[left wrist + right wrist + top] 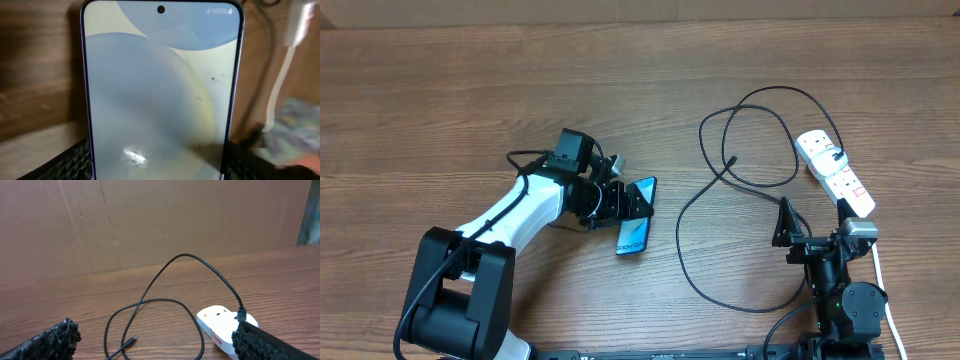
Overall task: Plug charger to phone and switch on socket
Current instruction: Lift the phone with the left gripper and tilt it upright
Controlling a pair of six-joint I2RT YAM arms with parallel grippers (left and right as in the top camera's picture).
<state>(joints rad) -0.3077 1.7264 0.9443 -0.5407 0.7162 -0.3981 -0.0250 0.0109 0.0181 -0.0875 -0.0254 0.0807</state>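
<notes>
The phone [633, 236] lies left of the table's middle, with its light blue-white screen filling the left wrist view [160, 90]. My left gripper [636, 200] is shut on the phone, one finger on each long edge [157, 164]. The charger is a thin black cable [720, 180] in loose loops, and its free connector tip [732, 160] [133, 340] rests on the wood. Its other end is plugged into the socket, a white power strip [835, 170] [217, 325]. My right gripper [790, 228] [152, 336] is open and empty, near the front edge and short of the cable tip.
The power strip's white cord [886, 295] runs down past the right arm's base and shows blurred in the left wrist view [280, 85]. A brown board [150, 220] stands behind the table. A large cable loop [695, 270] lies between the phone and my right gripper.
</notes>
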